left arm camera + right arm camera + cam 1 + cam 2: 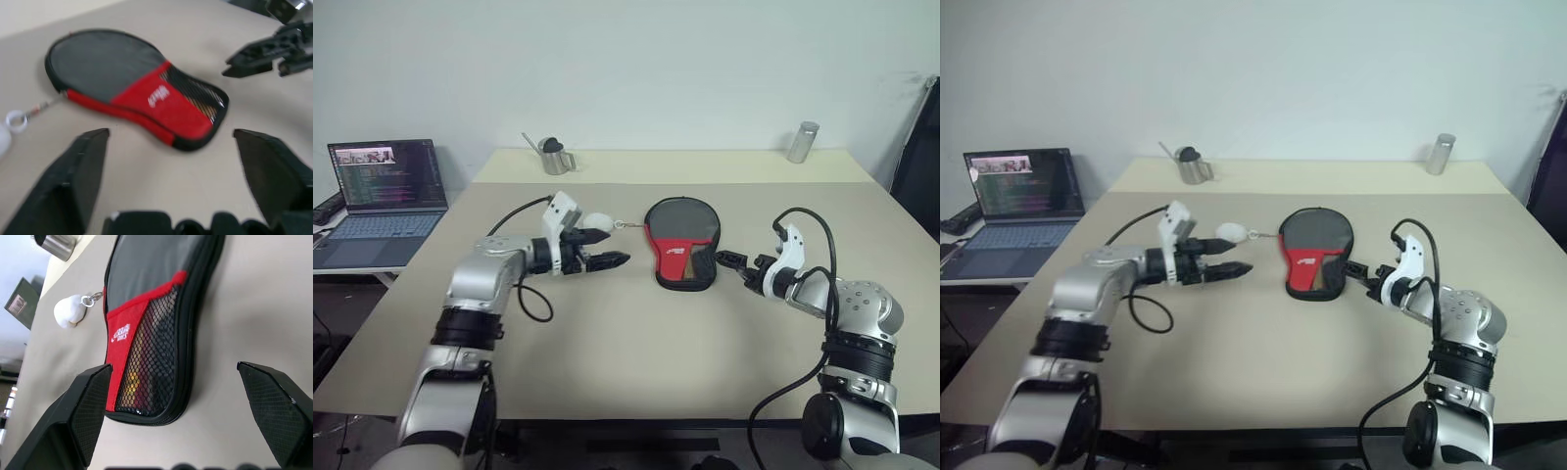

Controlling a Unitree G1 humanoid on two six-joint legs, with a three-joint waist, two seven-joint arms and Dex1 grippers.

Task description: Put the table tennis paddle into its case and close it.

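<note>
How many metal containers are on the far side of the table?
2: a small metal pitcher at the far left, and a metal cylinder at the far right. Both stand behind the case.

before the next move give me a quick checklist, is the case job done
1. Paddle inside case: ok, handle stripes show through the mesh.
2. Zip fully shut: cannot tell, though the edge looks closed.
3. Left hand open, clear of case: ok.
4. Right hand open, not gripping: ok.
5. Case flat on table: ok.
6. White charm clear of left hand: ok.
</note>
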